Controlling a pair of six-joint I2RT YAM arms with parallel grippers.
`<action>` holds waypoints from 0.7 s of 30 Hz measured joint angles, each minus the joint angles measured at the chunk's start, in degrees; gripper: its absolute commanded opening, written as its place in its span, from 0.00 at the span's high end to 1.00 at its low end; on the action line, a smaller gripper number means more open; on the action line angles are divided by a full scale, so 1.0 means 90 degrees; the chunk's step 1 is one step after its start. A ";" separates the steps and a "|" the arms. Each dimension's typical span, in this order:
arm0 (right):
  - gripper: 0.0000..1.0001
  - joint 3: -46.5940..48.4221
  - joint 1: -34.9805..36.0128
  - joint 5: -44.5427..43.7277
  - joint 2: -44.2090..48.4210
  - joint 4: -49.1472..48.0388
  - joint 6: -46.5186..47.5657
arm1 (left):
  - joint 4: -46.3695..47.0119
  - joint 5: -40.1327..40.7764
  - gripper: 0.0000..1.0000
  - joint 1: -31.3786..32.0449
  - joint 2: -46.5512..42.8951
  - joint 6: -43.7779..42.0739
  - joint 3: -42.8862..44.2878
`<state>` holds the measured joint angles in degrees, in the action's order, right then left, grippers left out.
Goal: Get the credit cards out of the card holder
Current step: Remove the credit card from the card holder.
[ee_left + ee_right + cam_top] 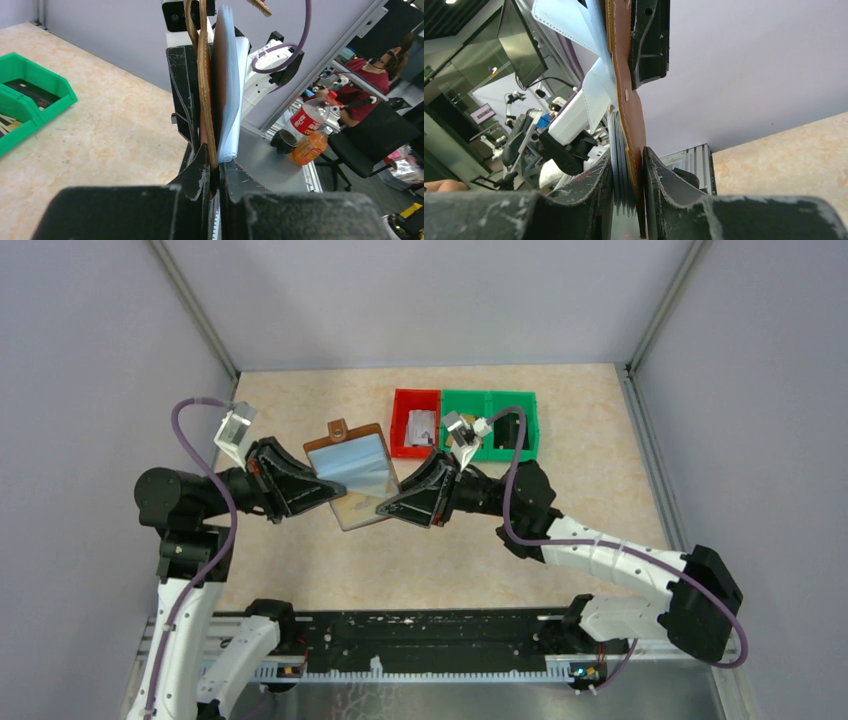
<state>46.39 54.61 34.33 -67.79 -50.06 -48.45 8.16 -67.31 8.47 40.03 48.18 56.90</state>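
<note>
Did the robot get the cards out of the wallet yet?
Not yet. Done: the card holder is lifted and open. In hand: the left gripper pinches its leather edge, and the right gripper is part open around the holder's edge, not pinching it yet. Left: sliding the cards out.

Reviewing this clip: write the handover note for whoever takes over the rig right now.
Left gripper: shut on one edge of the card holder.
Right gripper: part open around the opposite edge, not yet closed on it.
Position: the holder is held open between both arms, above the table, with the cards in it.
Done: holder lifted and opened.
Left: pull the cards out; none is clearly free yet.
</note>
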 measured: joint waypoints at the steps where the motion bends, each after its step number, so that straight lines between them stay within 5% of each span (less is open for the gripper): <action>1: 0.74 0.0000 0.0002 -0.0046 0.0019 0.0032 0.0039 | 0.0095 -0.0022 1.00 0.0000 0.0010 0.0119 -0.0007; 6: 0.63 0.0032 0.0002 -0.0146 0.0075 0.0090 0.0143 | 0.0413 -0.0153 1.00 0.0000 0.0029 0.0505 -0.0083; 15: 0.62 0.0573 0.0002 -0.0080 0.0012 0.0355 0.0216 | 0.0306 -0.0452 0.96 0.0000 0.0010 0.0359 -0.0090; 19: 0.70 0.0726 0.0002 -0.0073 -0.0029 0.0495 0.0316 | 0.0238 -0.0583 0.92 0.0000 0.0010 0.0355 -0.0090; 21: 0.79 0.0816 0.0002 -0.0051 -0.0078 0.0576 0.0359 | 0.0238 -0.0605 0.77 0.0000 0.0010 0.0355 -0.0087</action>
<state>53.74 54.63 33.87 -68.49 -44.88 -45.21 10.31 -72.75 8.47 40.12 51.37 56.12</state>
